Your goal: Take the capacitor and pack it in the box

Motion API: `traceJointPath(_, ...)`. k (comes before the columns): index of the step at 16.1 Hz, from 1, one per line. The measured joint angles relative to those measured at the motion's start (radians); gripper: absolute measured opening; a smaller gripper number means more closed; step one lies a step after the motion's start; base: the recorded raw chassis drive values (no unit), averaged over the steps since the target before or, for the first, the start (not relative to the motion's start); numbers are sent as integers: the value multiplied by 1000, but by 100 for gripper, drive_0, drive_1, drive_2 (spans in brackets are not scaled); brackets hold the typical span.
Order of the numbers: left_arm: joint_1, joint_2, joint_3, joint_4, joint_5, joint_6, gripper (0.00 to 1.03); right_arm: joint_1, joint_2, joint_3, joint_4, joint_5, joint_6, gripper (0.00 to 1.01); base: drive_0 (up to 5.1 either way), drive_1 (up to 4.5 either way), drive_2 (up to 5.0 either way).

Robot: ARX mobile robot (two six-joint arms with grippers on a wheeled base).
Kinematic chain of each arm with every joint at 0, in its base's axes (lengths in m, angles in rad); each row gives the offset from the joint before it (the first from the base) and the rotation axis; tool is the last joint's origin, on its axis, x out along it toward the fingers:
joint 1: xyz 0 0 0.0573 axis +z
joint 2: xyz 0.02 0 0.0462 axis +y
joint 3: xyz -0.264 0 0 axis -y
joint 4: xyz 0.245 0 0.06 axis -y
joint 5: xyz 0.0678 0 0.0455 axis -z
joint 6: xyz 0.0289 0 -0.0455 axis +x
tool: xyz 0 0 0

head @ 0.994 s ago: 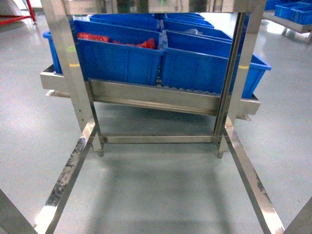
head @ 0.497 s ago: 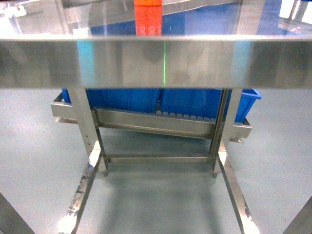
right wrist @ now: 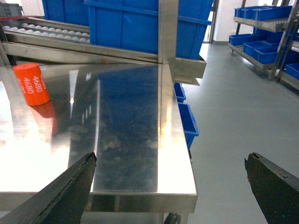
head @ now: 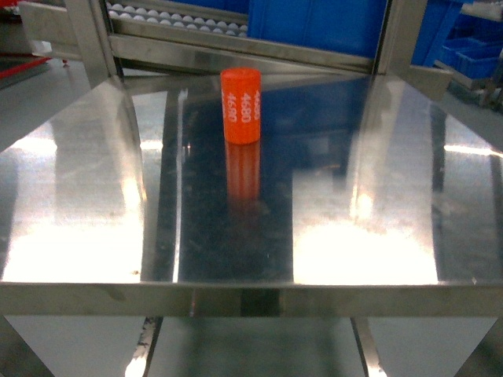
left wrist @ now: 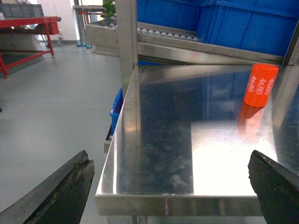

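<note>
An orange cylindrical capacitor (head: 241, 105) marked 4680 stands upright on the far middle of a shiny steel table (head: 94, 196). The left wrist view shows the capacitor (left wrist: 260, 85) at the upper right, and the right wrist view shows the capacitor (right wrist: 31, 84) at the upper left. My left gripper (left wrist: 170, 184) is open, held off the table's near left corner. My right gripper (right wrist: 170, 179) is open too, off the near right corner. Neither holds anything. No gripper shows in the head view. The box is out of view.
Blue plastic bins (head: 314, 23) sit on a roller rack (head: 181, 27) behind the table. More blue bins (right wrist: 261, 18) fill shelves at the right. A red frame (left wrist: 28, 28) stands far left. Grey floor lies to both sides.
The head view has risen from under the table to above its top. The tabletop and the orange capacitor have come into sight.
</note>
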Motion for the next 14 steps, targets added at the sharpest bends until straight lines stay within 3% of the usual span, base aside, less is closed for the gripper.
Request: traceJointPath(14, 0, 0, 0, 0, 2, 1, 98, 0, 0, 0, 0, 0, 1, 98, 0, 0, 0)
